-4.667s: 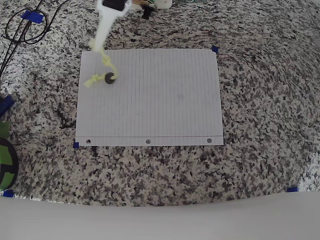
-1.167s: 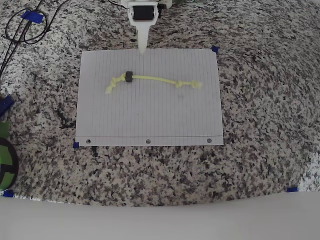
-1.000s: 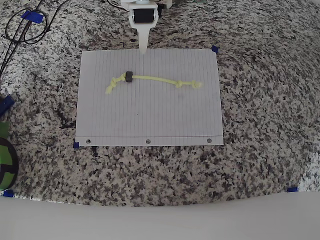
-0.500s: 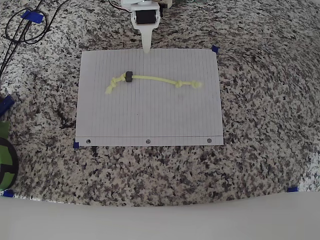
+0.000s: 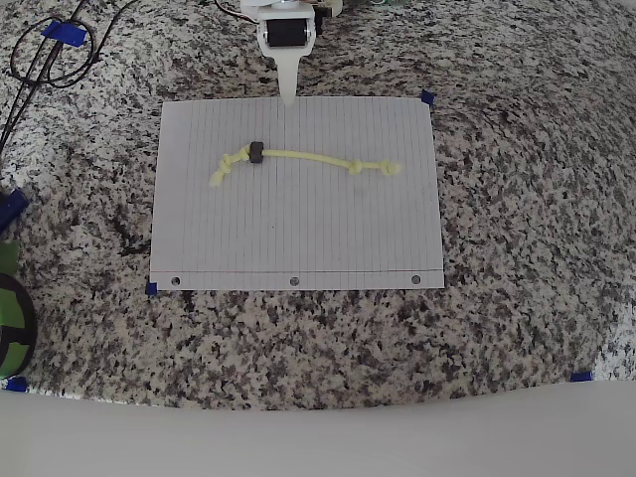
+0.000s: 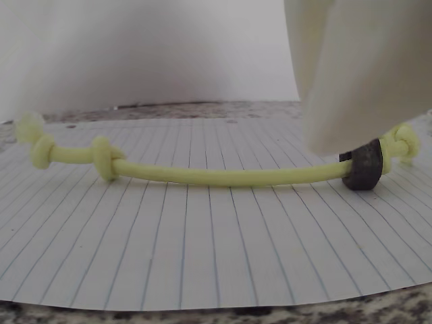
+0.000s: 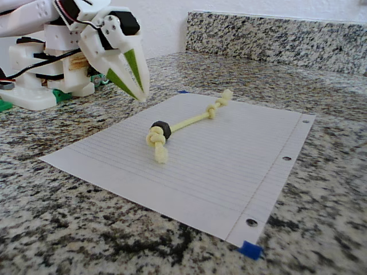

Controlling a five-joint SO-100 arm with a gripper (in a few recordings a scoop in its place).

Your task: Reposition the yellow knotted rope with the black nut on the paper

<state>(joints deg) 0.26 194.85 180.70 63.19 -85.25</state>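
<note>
The yellow knotted rope point(image 5: 303, 157) lies stretched across the upper half of the paper point(image 5: 298, 234), free of the gripper. The black nut point(image 5: 255, 152) sits on the rope near its left end in the overhead view. My white gripper point(image 5: 289, 96) hangs over the paper's top edge, just above the rope, shut and holding nothing. In the fixed view the gripper point(image 7: 141, 93) hovers behind the nut point(image 7: 161, 129) and the rope point(image 7: 192, 121), with the tips together. The wrist view looks low across the paper point(image 6: 202, 250) at the rope point(image 6: 223, 177) and the nut point(image 6: 364, 165), a finger point(image 6: 358, 67) overlapping them at the right.
Black cables point(image 5: 45, 50) coil at the counter's top left. A green object point(image 5: 10, 308) sits at the left edge. Blue tape bits point(image 5: 427, 97) mark the paper's corners. The arm's base point(image 7: 34, 86) stands behind the paper, and a granite backsplash point(image 7: 275, 34) rises at the rear.
Earlier the rope lay bunched at the paper's top left corner under the gripper. Now it lies stretched out and the gripper has drawn back to the top edge, nearly still over the last second.
</note>
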